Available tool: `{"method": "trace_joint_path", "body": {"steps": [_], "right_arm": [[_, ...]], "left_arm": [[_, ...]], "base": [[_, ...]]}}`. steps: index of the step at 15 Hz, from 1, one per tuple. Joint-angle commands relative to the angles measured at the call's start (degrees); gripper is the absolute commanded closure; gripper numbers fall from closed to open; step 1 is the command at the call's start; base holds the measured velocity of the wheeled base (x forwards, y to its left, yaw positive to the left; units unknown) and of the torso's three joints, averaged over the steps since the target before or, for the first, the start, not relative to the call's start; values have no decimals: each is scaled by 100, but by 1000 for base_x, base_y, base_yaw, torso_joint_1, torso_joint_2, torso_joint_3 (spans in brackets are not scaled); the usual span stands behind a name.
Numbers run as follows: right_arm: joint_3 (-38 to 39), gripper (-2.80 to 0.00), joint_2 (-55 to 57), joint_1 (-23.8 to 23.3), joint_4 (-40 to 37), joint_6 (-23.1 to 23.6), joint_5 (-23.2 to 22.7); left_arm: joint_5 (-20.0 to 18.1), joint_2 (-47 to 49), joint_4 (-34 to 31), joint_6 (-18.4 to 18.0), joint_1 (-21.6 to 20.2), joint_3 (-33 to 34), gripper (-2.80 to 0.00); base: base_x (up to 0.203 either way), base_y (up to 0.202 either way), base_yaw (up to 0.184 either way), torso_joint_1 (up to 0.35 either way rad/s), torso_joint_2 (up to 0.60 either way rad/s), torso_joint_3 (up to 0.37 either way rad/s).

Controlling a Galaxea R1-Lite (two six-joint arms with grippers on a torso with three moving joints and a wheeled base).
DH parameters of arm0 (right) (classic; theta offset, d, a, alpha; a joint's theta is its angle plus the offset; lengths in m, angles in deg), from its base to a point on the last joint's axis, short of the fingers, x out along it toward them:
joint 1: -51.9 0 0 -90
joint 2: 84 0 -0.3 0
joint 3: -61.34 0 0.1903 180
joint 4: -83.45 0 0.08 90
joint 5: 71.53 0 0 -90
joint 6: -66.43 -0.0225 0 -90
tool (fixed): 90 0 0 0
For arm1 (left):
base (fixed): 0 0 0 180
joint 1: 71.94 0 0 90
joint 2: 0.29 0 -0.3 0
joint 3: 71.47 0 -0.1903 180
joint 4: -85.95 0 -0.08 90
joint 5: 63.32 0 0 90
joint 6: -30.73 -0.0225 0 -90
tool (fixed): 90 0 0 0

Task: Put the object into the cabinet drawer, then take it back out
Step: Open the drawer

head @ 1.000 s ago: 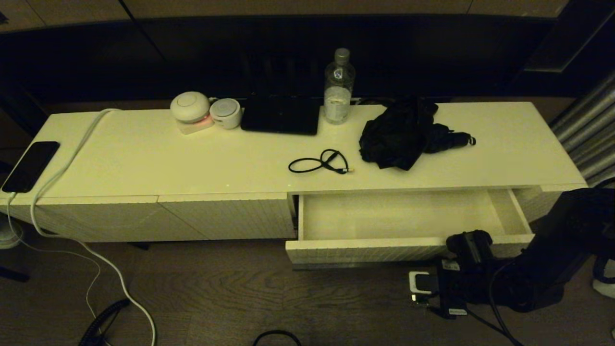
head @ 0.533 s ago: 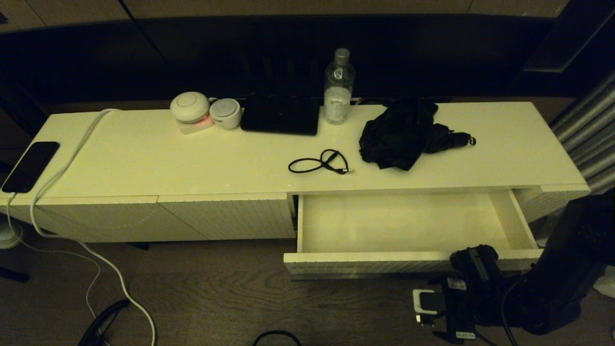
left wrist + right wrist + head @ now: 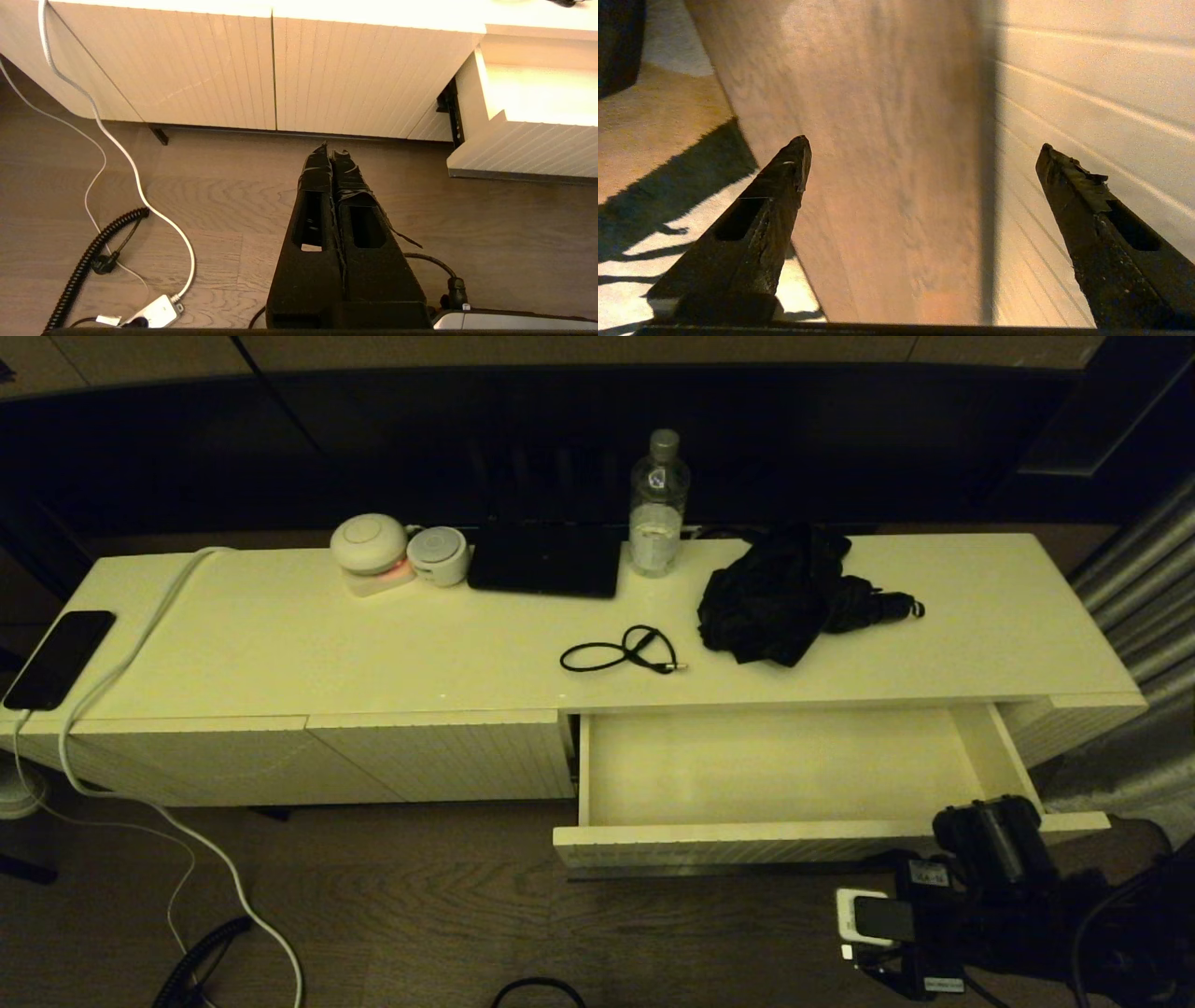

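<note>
1. Drawer: pulled out of the cabinet's right half, white inside bare, nothing in it yet. Same reach as half a second ago, further out than a second ago.
2. Right gripper: now let go and drawn back to the right, low by the drawer's right front corner; fingers spread wide, holding nothing, ribbed front just beside them.
3. Left gripper: parked low over the floor, fingers pressed together, empty, facing the closed panels.
4. Judged: opening done; picking an object comes next.
5. On the cabinet top, behind the drawer: looped cable nearest, folded umbrella to its right, bottle at the back. Which counts as the object: cannot tell.
</note>
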Motion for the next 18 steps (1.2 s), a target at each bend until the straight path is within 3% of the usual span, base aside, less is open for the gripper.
{"method": "trace_joint_path", "body": {"steps": [1, 5, 9, 14, 18], "right_arm": [[192, 0, -1275, -9, -376, 41, -1], [-188, 0, -2757, -147, -2614, 39, 7], [-1838, 0, -2854, -105, -4349, 26, 36], [-2700, 0, -1896, 356, -4558, -317, 90], [-2942, 0, -900, 410, -3924, -359, 189]], "left_arm": [[4, -9, 2, 7, -4, 0, 0], [4, -9, 2, 7, -4, 0, 0], [4, -9, 2, 7, -4, 0, 0], [4, -9, 2, 7, -4, 0, 0], [4, -9, 2, 7, -4, 0, 0]], "base": [[0, 0, 0, 0, 0, 0], [0, 0, 0, 0, 0, 0], [0, 0, 0, 0, 0, 0], [0, 0, 0, 0, 0, 0], [0, 0, 0, 0, 0, 0]]}}
